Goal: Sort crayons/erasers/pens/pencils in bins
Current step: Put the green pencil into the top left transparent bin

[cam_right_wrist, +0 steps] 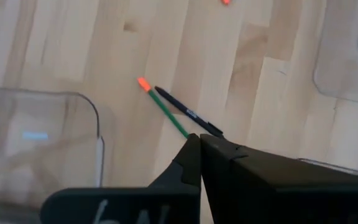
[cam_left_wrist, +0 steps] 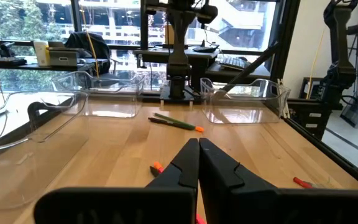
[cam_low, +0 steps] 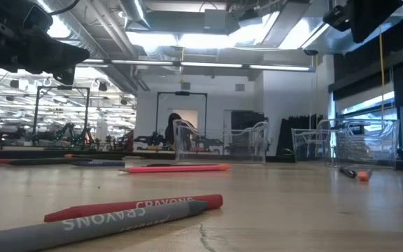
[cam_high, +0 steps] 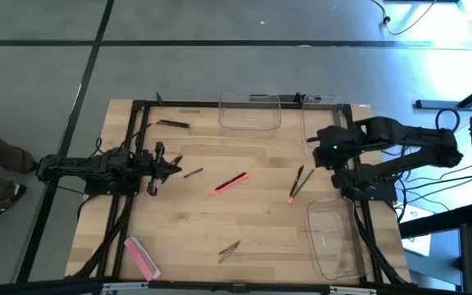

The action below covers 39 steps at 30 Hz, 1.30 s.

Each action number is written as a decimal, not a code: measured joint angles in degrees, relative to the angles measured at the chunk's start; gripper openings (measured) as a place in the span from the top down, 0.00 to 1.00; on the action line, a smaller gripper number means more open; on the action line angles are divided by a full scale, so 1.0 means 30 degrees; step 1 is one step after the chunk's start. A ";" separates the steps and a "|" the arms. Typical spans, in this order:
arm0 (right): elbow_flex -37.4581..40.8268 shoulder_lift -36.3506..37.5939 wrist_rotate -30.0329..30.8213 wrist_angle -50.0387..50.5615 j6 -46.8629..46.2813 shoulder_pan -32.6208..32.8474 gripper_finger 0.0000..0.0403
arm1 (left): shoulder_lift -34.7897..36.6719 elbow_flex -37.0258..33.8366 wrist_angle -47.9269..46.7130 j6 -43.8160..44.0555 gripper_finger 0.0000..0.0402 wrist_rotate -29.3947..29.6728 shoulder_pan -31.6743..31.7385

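erasers and bins on the wooden table, both claws pinched shut and holding nothing.
near left corner: the pink eraser (cam_high: 142, 257) lies flat by the black frame (cam_high: 125, 238). near centre, a grey crayon (cam_low: 100, 225) and a red crayon (cam_low: 135, 206) lie side by side, touching. near right: a clear bin (cam_high: 333, 238). mid table: left gripper (cam_high: 173, 169) over the left side, fingers (cam_left_wrist: 219, 171) pressed together; a pink-red stick (cam_high: 229, 183) at centre; green pencil (cam_right_wrist: 165, 109) beside a dark pen (cam_right_wrist: 188, 112). right gripper (cam_right_wrist: 199, 142) sits closed above them. far edge: two more bins (cam_high: 251, 113), and a black pen (cam_high: 174, 124) far left.
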State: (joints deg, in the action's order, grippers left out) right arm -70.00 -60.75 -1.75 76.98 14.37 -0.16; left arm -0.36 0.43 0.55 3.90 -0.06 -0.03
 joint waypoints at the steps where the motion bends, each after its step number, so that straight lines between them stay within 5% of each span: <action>1: 0.0000 -0.0189 0.0013 0.0051 0.0412 0.0000 0.99 | -0.0006 0.0007 -0.0006 -0.0007 1.00 0.0001 0.0000; 14: 0.0022 -0.4052 0.0194 -0.0164 0.1325 -0.0007 0.98 | -0.0006 0.0000 0.0000 -0.0007 1.00 0.0000 0.0000; 27: 0.0022 -0.7233 0.0049 -0.1217 0.0333 0.0043 0.75 | -0.0003 0.0007 -0.0006 -0.0004 1.00 -0.0006 0.0000; 39: 0.0022 -0.9330 -0.0316 -0.3436 0.0740 0.2800 0.72 | -0.0006 0.0000 -0.0006 -0.0004 1.00 -0.0003 0.0000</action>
State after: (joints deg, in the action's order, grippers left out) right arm -69.93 -88.75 -2.70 66.68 16.59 8.24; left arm -0.38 0.43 0.54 3.89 -0.07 -0.03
